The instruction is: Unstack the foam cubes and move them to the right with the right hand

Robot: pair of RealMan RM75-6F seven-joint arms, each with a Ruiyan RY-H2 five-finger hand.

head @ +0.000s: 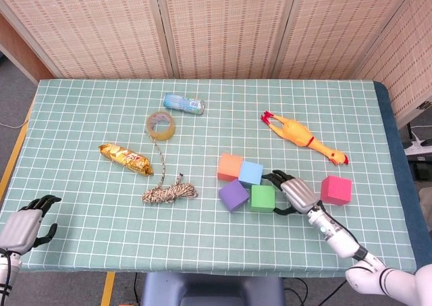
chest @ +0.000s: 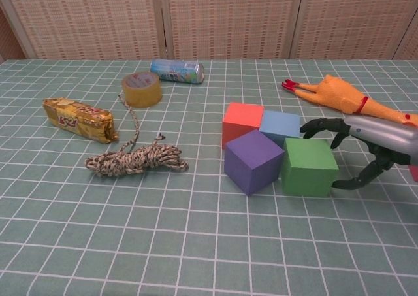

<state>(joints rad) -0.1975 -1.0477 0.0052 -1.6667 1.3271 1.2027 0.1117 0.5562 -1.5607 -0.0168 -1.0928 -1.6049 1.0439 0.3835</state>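
Four foam cubes are sitting clustered on the green checked tablecloth (head: pixel 81 110): an orange foam cube (head: pixel 230 166), a light blue foam cube (head: pixel 251 173), a purple foam cube (head: pixel 233 195) turned at an angle, and a green foam cube (head: pixel 262 198). All four are lying on the table surface, none on top of another. A pink foam cube (head: pixel 336 190) is lying apart to the right.

The right hand (head: pixel 294 192) is reaching in low beside the green foam cube, fingers (chest: pixel 320 127) spread and curved around its right side; whether they are touching it cannot be told. The hand is holding nothing. The left hand (head: pixel 25 223) is resting at the near left table edge, fingers loosely curled, empty.

Also present: a yellow rubber chicken (head: pixel 304 138), a blue drink can (head: pixel 183 104), a tape roll (head: pixel 160 124), a bundled rope (head: pixel 169 192), and a gold snack packet (head: pixel 125 158). Printing on the packet and the can is too small to read.
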